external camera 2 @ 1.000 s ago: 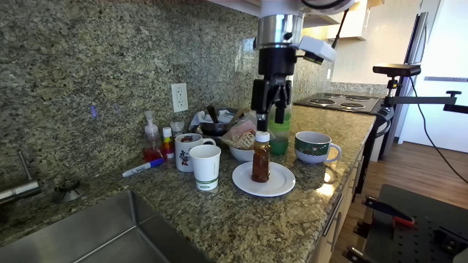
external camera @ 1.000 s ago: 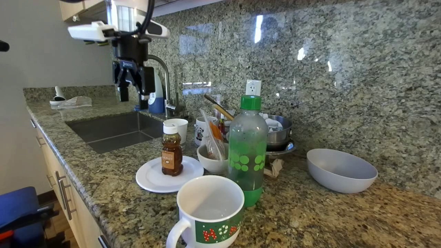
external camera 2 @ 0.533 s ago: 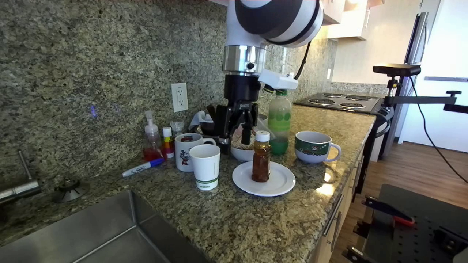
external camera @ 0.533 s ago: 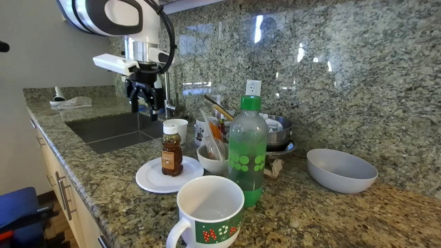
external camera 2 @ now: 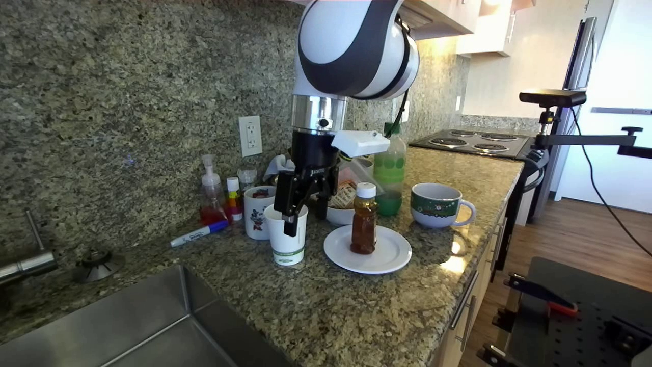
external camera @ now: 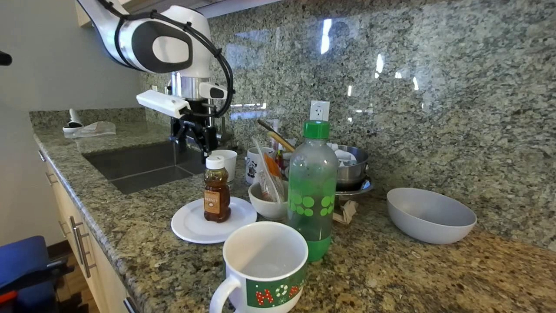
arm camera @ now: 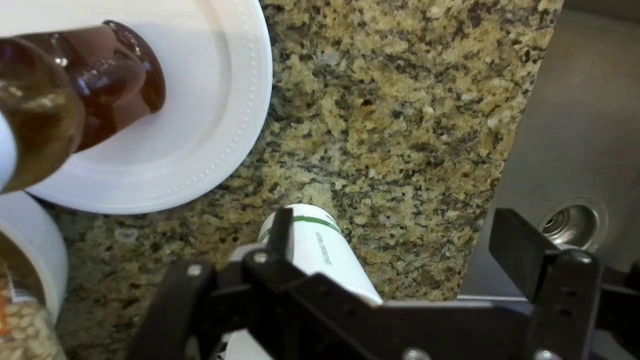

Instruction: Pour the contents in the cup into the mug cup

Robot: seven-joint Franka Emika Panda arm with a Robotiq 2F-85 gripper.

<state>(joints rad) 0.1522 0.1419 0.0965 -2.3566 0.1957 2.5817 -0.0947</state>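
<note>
The cup is a white paper cup with a green band near its base, upright on the counter; it shows in both exterior views [external camera: 230, 163] [external camera 2: 288, 250] and in the wrist view [arm camera: 327, 250]. Its contents are not visible. The mug cup, white with a green patterned band and loop handle, stands upright in both exterior views [external camera: 274, 287] [external camera 2: 433, 210]; it is out of the wrist view. My gripper [external camera: 193, 150] [external camera 2: 306, 221] [arm camera: 395, 222] is open and empty, pointing down near the cup's rim. One finger overlaps the cup in the wrist view; I cannot tell whether they touch.
A honey bottle [external camera 2: 363, 229] stands on a white plate [external camera 2: 392, 257] beside the cup. A Minnie mug [external camera 2: 256, 219] is close behind the cup. A green bottle [external camera: 312, 191], a small bowl [external camera: 269, 208], a grey bowl [external camera: 430, 215] and the sink [external camera 2: 127, 326] surround the area.
My gripper has come down and moved sideways towards the paper cup, staying open. The objects on the counter have not moved.
</note>
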